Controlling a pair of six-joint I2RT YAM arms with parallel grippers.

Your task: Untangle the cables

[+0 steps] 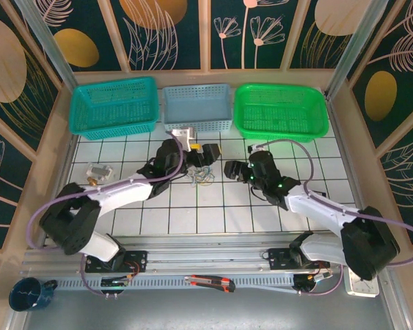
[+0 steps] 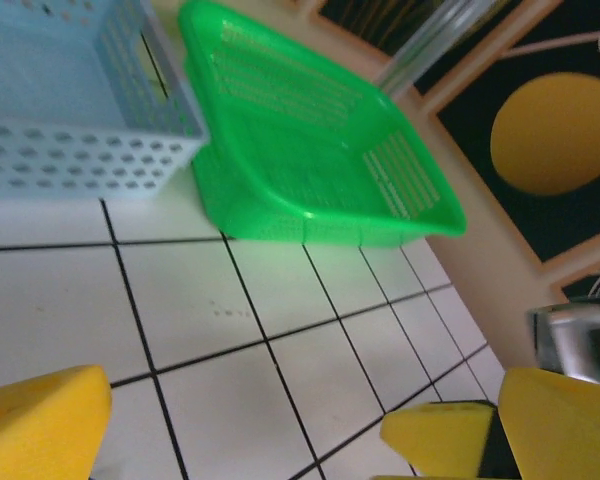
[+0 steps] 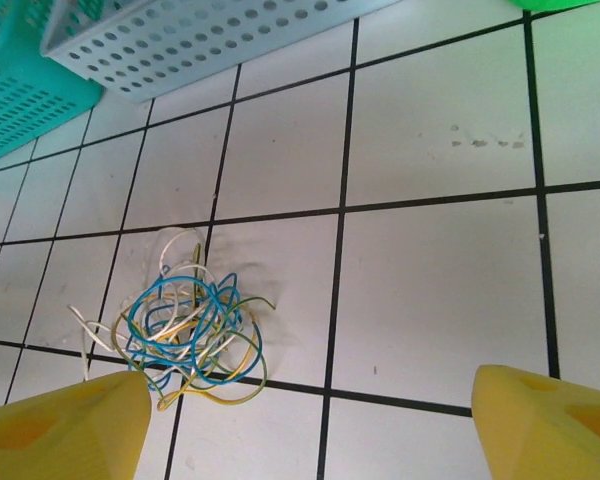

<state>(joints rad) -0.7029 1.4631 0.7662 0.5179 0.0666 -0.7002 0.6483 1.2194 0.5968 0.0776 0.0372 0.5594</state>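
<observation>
Cables (image 3: pixel 185 335) tangled on table (image 3: pixel 440 260), lower left of right wrist view. Right gripper (image 3: pixel 310 440) spread near them; left gripper (image 2: pixel 245 440) spread wide.

Bare tiles (image 3: pixel 435 280) beside cables (image 3: pixel 185 335), baskets (image 1: pixel 197 126) behind

- The desk (image 1: pixel 213 213) is white with black lines that make squares.
- The walls (image 1: pixel 179 31) around it are dark, with big gold dots and thin leaf drawings.
- Light wood strips (image 1: pixel 205 34) run up between the wall panels.
- Bright light falls on the desk.
</observation>
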